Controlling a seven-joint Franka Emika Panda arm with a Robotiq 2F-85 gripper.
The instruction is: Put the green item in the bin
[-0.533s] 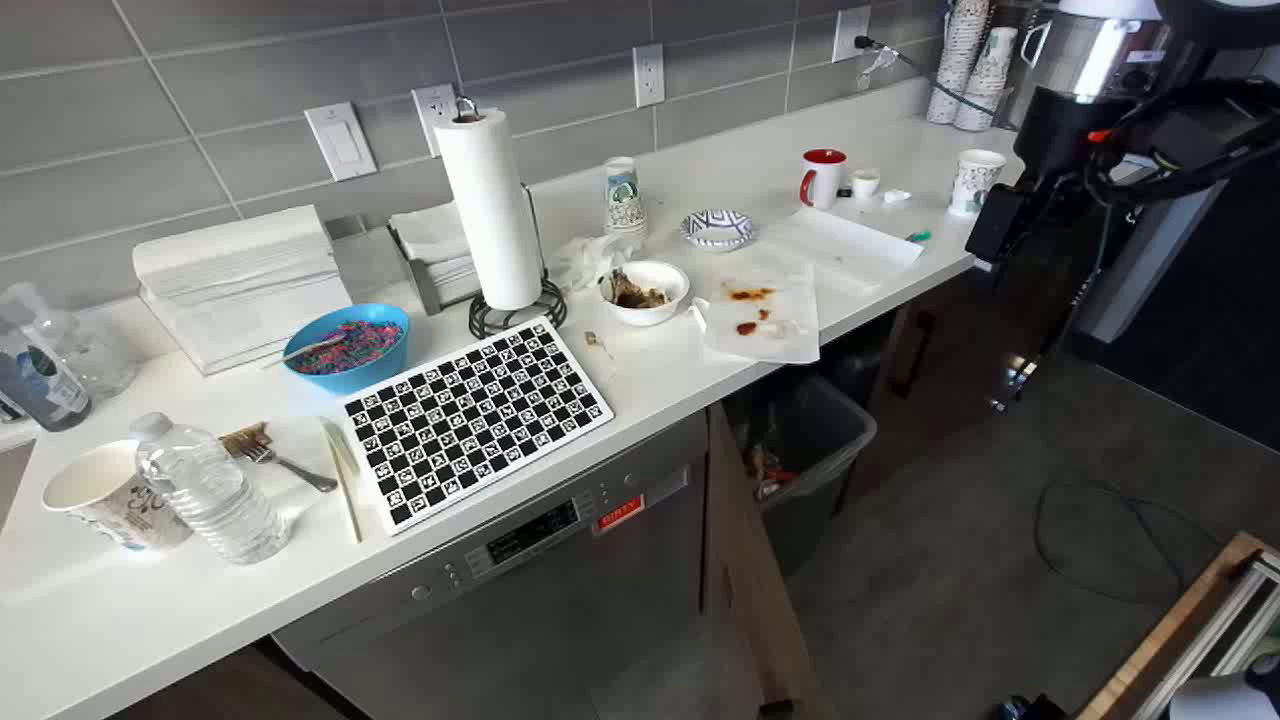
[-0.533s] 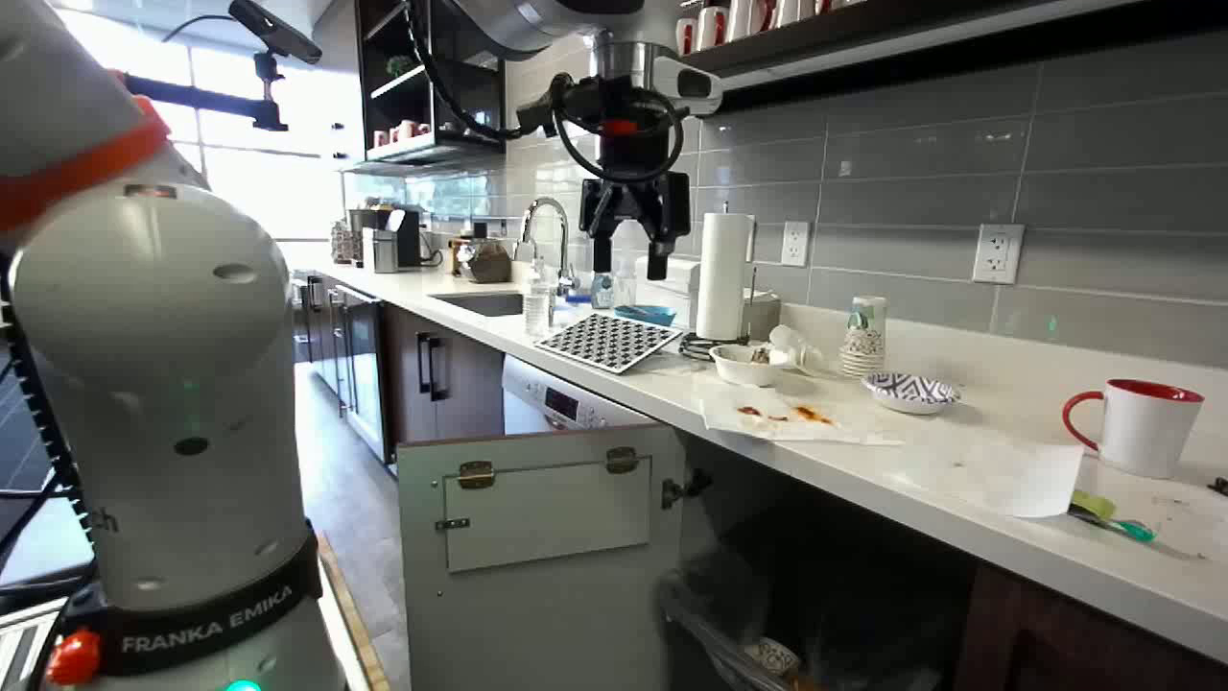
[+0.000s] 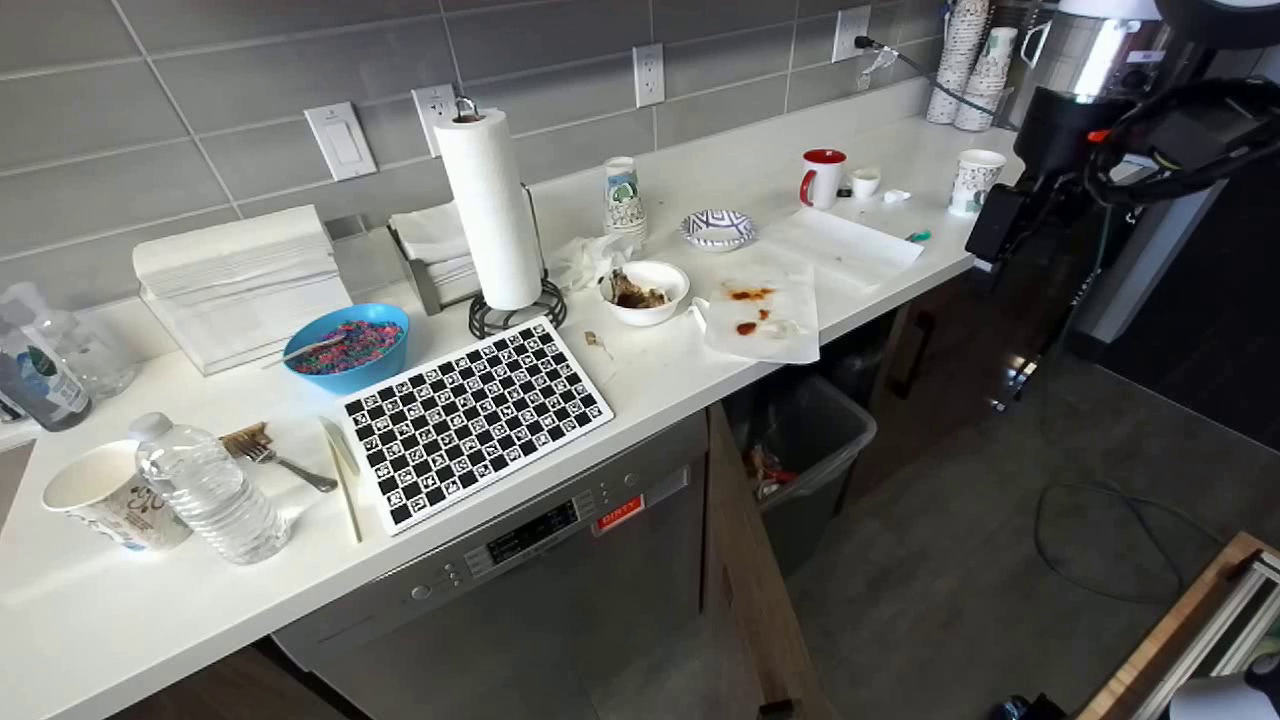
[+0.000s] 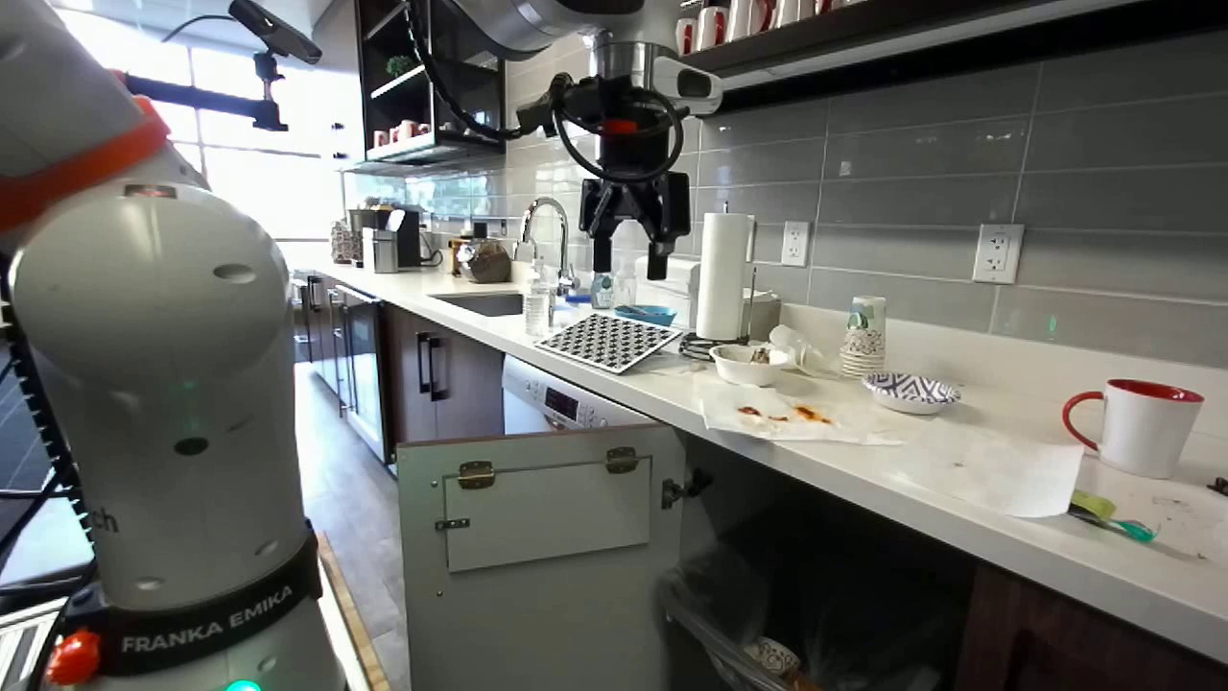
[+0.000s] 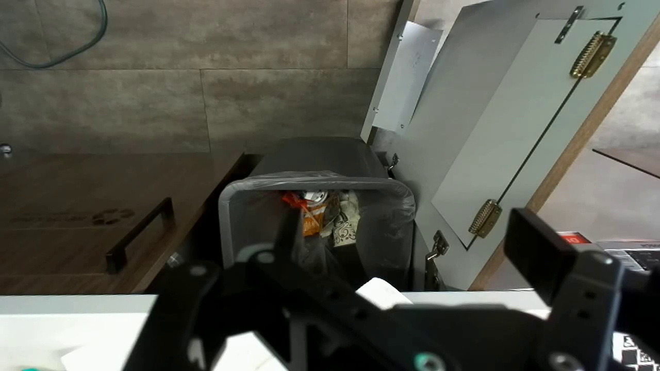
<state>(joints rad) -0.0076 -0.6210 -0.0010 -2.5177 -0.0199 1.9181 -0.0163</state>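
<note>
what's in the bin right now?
Wrist view: the bin holds an orange piece, a red piece, a swirl-patterned piece and other trash. Whatever lies beneath is covered; the gripper blocks part of the inside.

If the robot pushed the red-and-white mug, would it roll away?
Probably not: the mug stands upright, so it would likelier slide. It looks ceramic, so maybe heavy and breakable. Pushing its sticking-out handle might spin it.

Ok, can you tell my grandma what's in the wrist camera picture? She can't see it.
A grey bin with trash inside, seen from above past an open, empty black pincer. A cabinet door stands open at the right; a white counter crosses the bottom, with a teal speck at the lower-left corner.
</note>
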